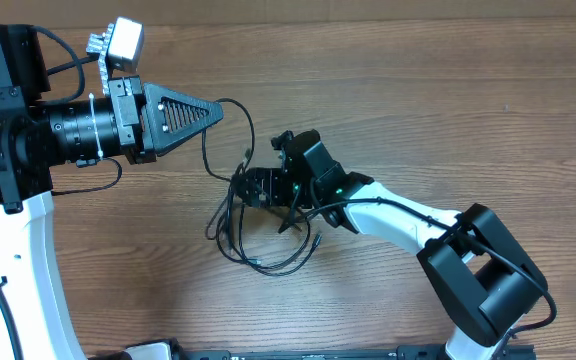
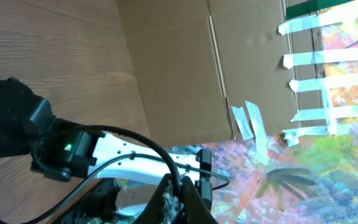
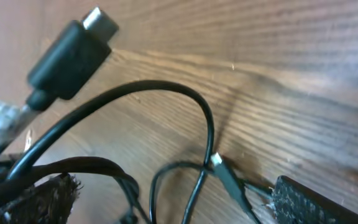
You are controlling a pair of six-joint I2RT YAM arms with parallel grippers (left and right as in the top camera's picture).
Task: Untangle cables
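Observation:
The thin black cables (image 1: 230, 218) lie in a tangle on the wooden table, left of centre. My left gripper (image 1: 218, 110) is shut on one strand (image 1: 249, 130), which arcs from the fingertips down into the tangle. The left wrist view shows the fingers (image 2: 182, 202) pinching that cable (image 2: 135, 135). My right gripper (image 1: 266, 200) is low over the tangle and open. In the right wrist view its fingers (image 3: 182, 196) stand wide apart with several loops (image 3: 166, 87) between them. A black plug with a silver tip (image 3: 73, 56) and a small white-tipped plug (image 3: 217, 160) lie there.
The right arm (image 1: 408, 220) stretches from its base (image 1: 483, 285) at the lower right. The left arm's body (image 1: 8, 130) fills the upper left. In the left wrist view a cardboard wall (image 2: 179, 68) and a taped colourful sheet (image 2: 328, 124) stand beyond the table.

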